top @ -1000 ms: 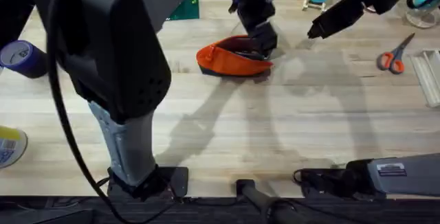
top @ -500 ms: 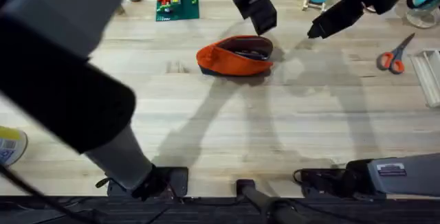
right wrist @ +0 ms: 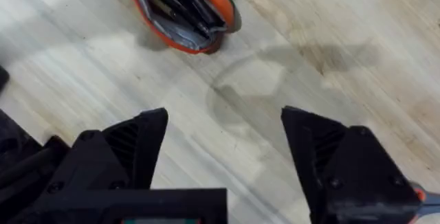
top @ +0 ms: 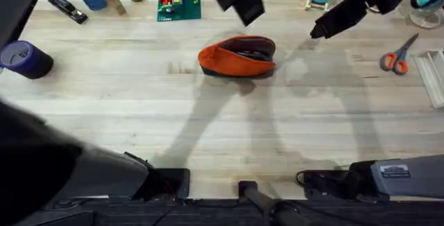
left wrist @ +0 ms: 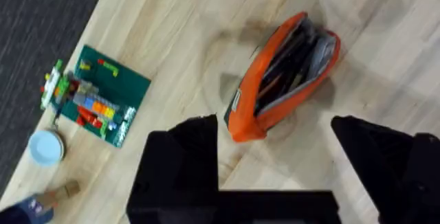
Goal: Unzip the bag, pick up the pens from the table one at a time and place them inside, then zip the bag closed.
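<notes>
Unzipped, the soft orange fabric pouch with a navy base (top: 238, 57) is seen lying a little beyond the middle of the pale wooden plank table (top: 208, 129), dark pens (right wrist: 184, 4) visible inside. Both black grippers, left (left wrist: 275, 131) and right (right wrist: 223, 124), are held above it with jaws spread wide and nothing gripped.

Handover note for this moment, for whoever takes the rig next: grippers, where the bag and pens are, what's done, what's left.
Left gripper: open, empty, raised above the bag.
Right gripper: open, empty, over bare table to the right of the bag.
Bag: lying on the table at centre, zipper open, mouth gaping.
Pens: dark stick shapes lie inside the bag; I cannot count them for certain.
Done: unzipping, and apparently the loading.
Left: confirm both pens are in, then zip the bag closed.
</notes>
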Controlling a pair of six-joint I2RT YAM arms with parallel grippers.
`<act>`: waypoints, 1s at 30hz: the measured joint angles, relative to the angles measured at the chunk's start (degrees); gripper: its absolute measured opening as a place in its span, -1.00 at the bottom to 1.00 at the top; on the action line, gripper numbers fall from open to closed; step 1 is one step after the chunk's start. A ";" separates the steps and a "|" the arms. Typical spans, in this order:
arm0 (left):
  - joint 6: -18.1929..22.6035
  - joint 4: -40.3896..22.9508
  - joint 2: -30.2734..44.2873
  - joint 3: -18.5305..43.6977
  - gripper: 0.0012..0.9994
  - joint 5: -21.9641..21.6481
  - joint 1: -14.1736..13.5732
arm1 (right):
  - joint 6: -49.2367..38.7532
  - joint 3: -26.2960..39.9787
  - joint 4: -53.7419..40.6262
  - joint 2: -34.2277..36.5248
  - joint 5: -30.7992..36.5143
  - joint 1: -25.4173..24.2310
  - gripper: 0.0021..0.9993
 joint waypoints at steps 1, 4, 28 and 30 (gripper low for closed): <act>0.00 0.69 -1.49 -1.95 0.99 0.00 0.46 | 0.02 0.00 0.00 0.00 0.00 0.00 0.99; -0.02 3.88 -5.56 -7.57 0.99 0.20 2.05 | 0.00 0.00 0.00 0.00 0.00 0.00 0.99; 8.60 27.56 -34.53 -48.21 0.98 29.72 28.46 | 0.01 0.00 0.00 0.00 0.00 0.00 0.99; 9.10 29.57 -34.11 -49.84 0.98 31.98 29.59 | 0.00 0.00 0.00 0.00 0.00 0.00 0.99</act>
